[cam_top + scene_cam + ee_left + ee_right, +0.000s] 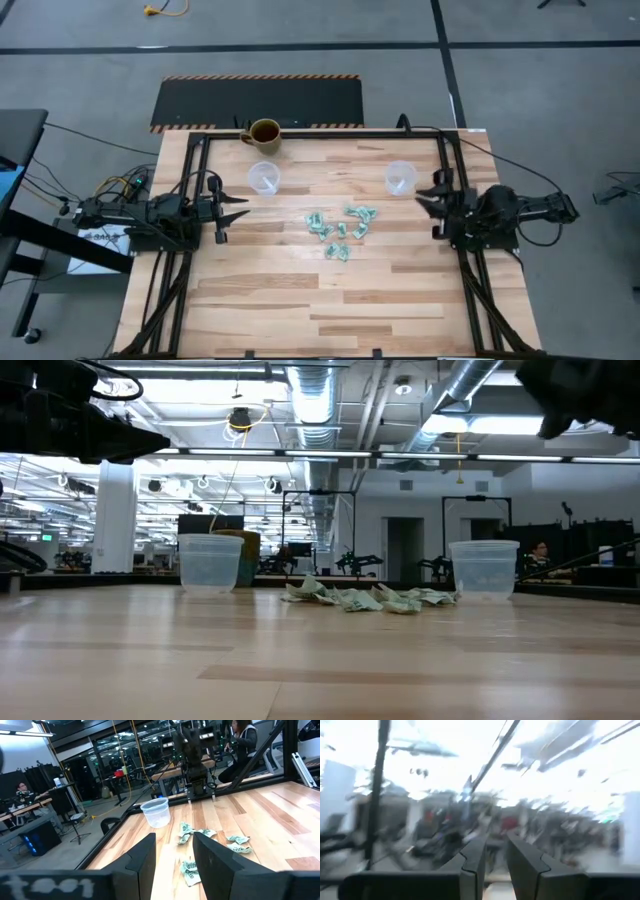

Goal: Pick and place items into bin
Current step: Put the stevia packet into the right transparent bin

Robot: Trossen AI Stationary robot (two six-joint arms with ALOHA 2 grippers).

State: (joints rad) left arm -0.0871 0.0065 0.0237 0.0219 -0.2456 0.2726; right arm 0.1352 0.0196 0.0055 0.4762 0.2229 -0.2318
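Several tiny light-green and white crinkly wrapped pieces lie loose in a cluster on the wooden table's middle; they also show in the low view and the left wrist view. My left gripper hovers open at the table's left side, pointing toward the pieces and well short of them. My right gripper hovers at the table's right side, its fingers a little apart in its wrist view, which sees only the room and none of the pieces.
Two clear plastic cups stand upright on the table beyond the pieces, one at the left and one at the right. A brown mug stands at the far edge. A black frame borders the table. Bare wood lies toward the near edge.
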